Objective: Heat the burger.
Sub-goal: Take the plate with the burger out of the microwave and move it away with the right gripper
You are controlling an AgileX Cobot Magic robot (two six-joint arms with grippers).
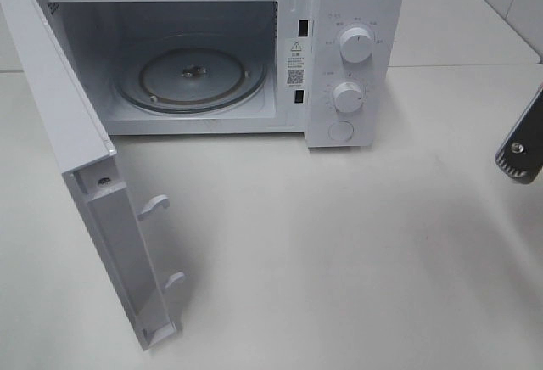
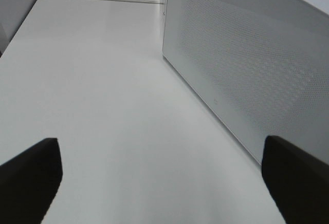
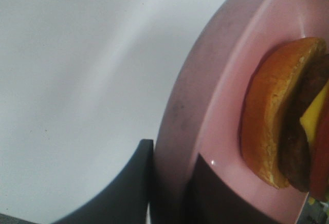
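Note:
The burger (image 3: pixel 280 116) lies on a round pink plate (image 3: pixel 216 90) in the right wrist view, showing golden bun, dark patty, yellow cheese and a bit of red. My right gripper (image 3: pixel 172 157) is shut on the plate's rim, one finger on each face of the rim. In the exterior high view only a dark part of the right arm (image 1: pixel 519 145) shows at the right edge; burger and plate are out of that view. My left gripper (image 2: pixel 160 152) is open and empty over the white table, beside the outer face of the microwave door (image 2: pixel 241 64).
The white microwave (image 1: pixel 356 14) stands at the back with its door (image 1: pixel 76 149) swung wide open to the left. Its glass turntable (image 1: pixel 191 77) has nothing on it. Two knobs (image 1: pixel 355 44) sit on the right panel. White table (image 1: pixel 339 251) spreads in front.

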